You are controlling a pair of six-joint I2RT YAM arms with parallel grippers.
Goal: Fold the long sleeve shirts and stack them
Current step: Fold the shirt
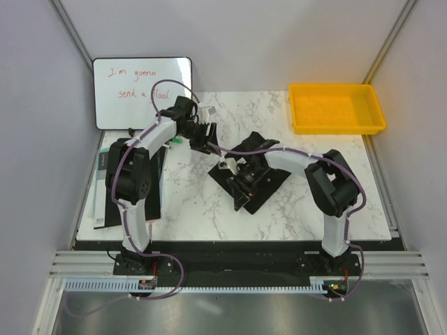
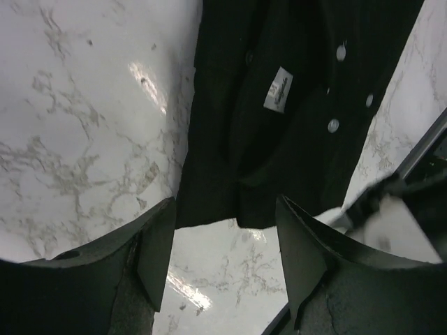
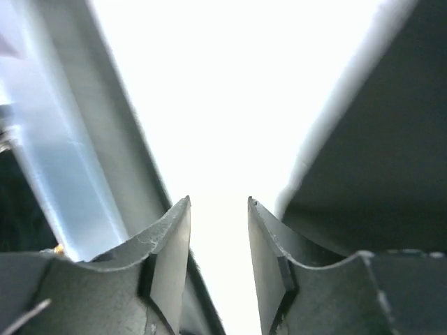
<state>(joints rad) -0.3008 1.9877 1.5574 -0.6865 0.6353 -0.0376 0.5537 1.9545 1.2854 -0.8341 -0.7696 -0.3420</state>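
The shirt [image 1: 265, 188] lies mid-bench [image 1: 188, 202], the tray [image 1: 335, 108] at its far right corner, the whiteboard [image 1: 143, 91] behind its far left.

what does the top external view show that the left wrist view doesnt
Only the top external view shows the whiteboard with red writing, the yellow bin, the left arm and right arm, and the black shirt as a whole folded bundle. Only the left wrist view shows up close the shirt's pale buttons, its white label, and the left arm's jaws standing apart near the cloth's edge. Both show the black shirt lying on the marble table.
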